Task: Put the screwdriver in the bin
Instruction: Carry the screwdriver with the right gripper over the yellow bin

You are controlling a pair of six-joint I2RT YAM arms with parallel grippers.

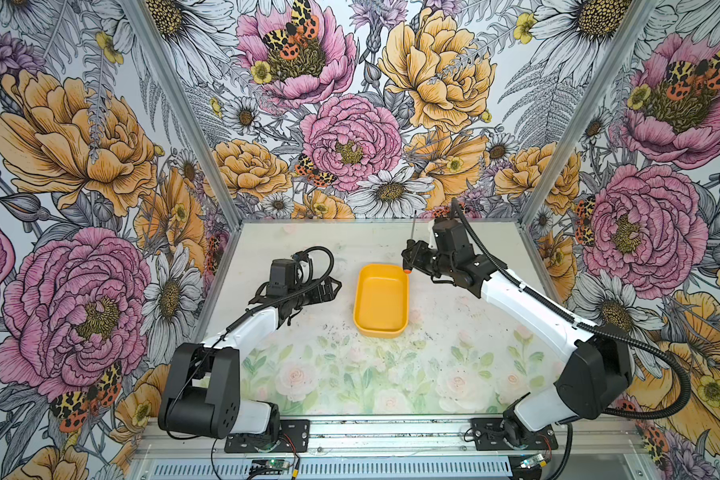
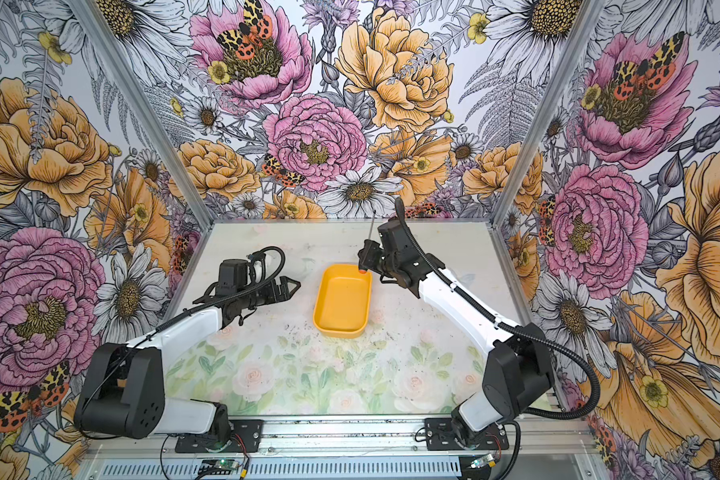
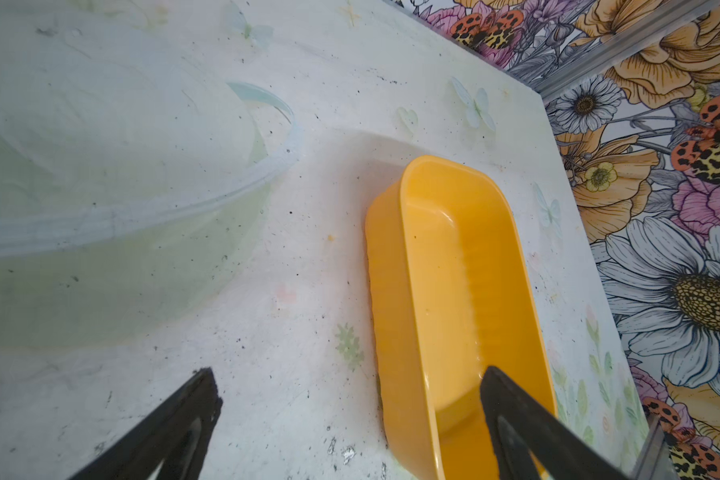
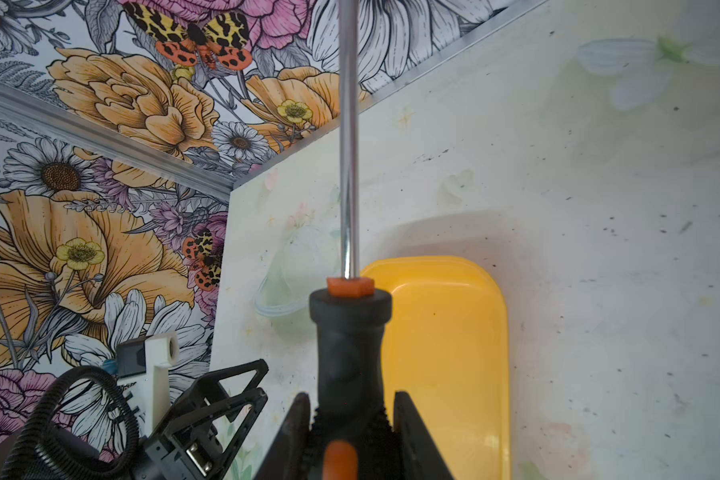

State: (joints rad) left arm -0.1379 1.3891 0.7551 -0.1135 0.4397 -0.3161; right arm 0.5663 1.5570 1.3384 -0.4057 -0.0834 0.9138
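Floral walls (image 1: 350, 124), scuffed rose-print table (image 1: 350, 374); right jaws clamp the screwdriver (image 4: 350, 332) near the bin (image 1: 381, 299), left jaws apart

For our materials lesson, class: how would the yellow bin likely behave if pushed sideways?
The bin probably slides rather than tips: it sits low and wide on the table. Likely light, being empty, thin-walled plastic. Its glossy walls may be slippery to grip.

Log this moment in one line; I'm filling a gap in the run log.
right tool: shut on screwdriver, held off table | screwdriver: orange end near bin far rim | bin: empty | left tool: open, beside bin
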